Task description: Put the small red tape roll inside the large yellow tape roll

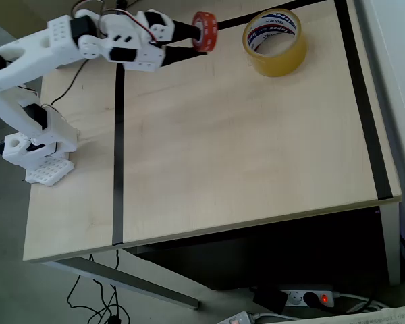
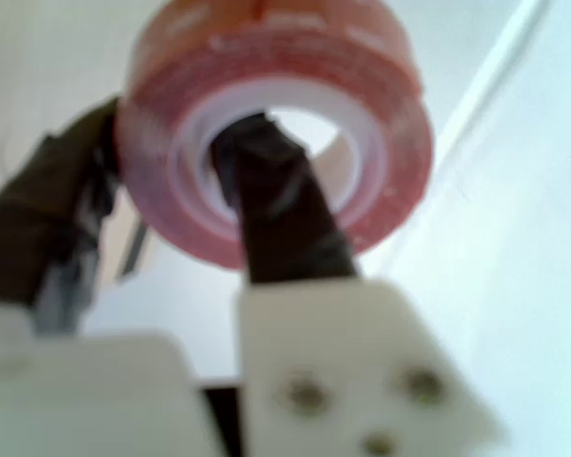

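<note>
The small red tape roll (image 1: 205,30) hangs in the air near the table's far edge, held on edge by my gripper (image 1: 197,38), which is shut on it. In the wrist view the red roll (image 2: 381,124) sits close and blurred, one dark finger (image 2: 276,209) passing through its white core and the other finger (image 2: 57,209) outside its wall at the left. The large yellow tape roll (image 1: 275,42) lies flat on the table to the right of the red roll, its hole facing up, a short gap apart from it.
The white arm (image 1: 88,44) reaches in from its base (image 1: 40,152) at the table's left edge. Black tape lines (image 1: 118,155) run across the light wooden tabletop. A power strip (image 1: 310,297) and cables lie on the floor below the front edge.
</note>
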